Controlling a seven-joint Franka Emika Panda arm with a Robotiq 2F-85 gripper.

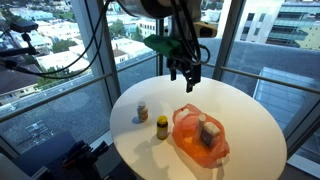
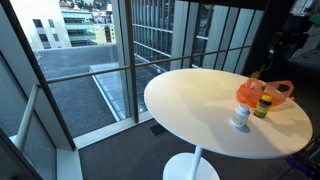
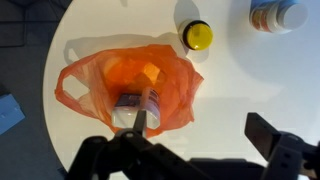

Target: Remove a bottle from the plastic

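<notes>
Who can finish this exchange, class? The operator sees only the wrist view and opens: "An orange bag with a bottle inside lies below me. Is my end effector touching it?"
Observer: No. In an exterior view the end effector hangs above the orange bag, with open air between them.
Operator: Two bottles stand outside the bag. I see their caps; are they upright?
Observer: Yes. The white bottle and the yellow-capped bottle both stand upright, side by side and apart.
Operator: What holds the table up?
Observer: A single central pedestal carries the round table.
</notes>
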